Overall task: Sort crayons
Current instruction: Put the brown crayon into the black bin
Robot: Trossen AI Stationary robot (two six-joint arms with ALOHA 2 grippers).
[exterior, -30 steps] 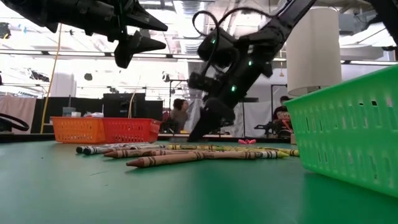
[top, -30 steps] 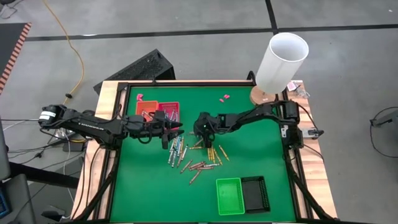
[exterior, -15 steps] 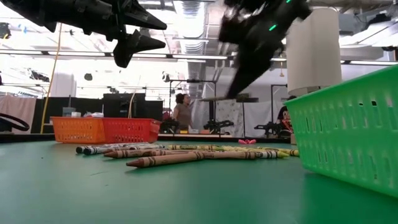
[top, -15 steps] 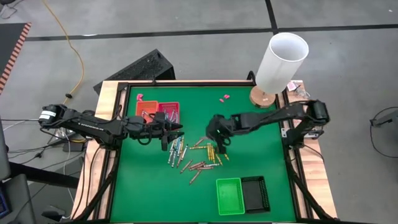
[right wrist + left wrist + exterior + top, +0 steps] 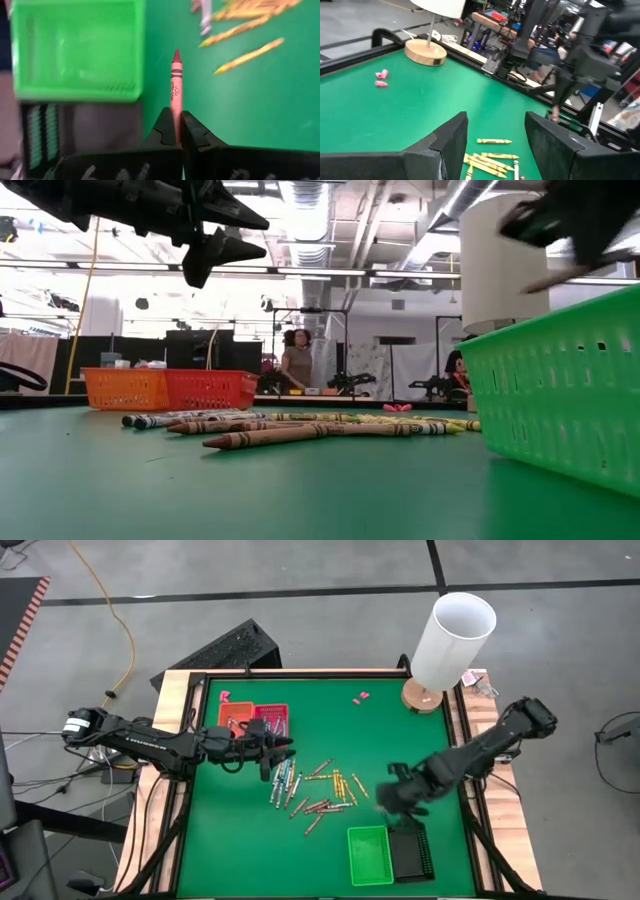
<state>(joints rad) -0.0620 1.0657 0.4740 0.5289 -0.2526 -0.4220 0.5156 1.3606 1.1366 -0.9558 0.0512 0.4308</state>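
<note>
Currently, I see the green table (image 5: pixel 240 840) carrying the loose crayons (image 5: pixel 310 788) at its centre, with the green tray (image 5: pixel 368 854) and black tray (image 5: pixel 410 852) near its front edge. I judge the main risk to be a misdrop: the thin grip could let the stick pivot and land in the wrong tray. The right gripper (image 5: pixel 175 131), above the trays, is clamped on one red crayon (image 5: pixel 175 85). The left gripper (image 5: pixel 495 145) hovers, jaws apart and empty, over the pile.
</note>
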